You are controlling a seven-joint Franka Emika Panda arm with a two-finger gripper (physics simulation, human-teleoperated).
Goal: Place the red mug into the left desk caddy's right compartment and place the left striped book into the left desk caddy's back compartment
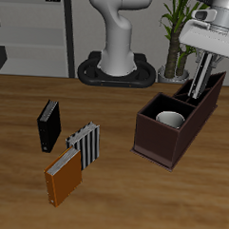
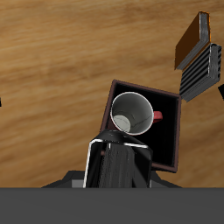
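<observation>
While clamped on the left striped book (image 1: 201,81), gripper (image 1: 197,92) just behind red mug (image 1: 169,119) in left desk caddy (image 1: 158,140).

Both renders: even, diffuse illumination, moderately bright, no single obvious source. Low resolution; edges show stair-step aliasing, fine detail soft.

Exterior view: wooden table (image 1: 103,197) evenly lit, no glare. Shadows faint and short, a slight dark patch at the foot of the left desk caddy (image 1: 175,129) and beside the orange book (image 1: 63,178). Caddy interior reads near-black; white inside of the red mug (image 1: 169,119) stands out, shaded on one side.

Wrist view: wood grain slightly smeared. Mug interior shows a soft gradient. A flat grey band along one edge, featureless. No visible lens distortion.
</observation>
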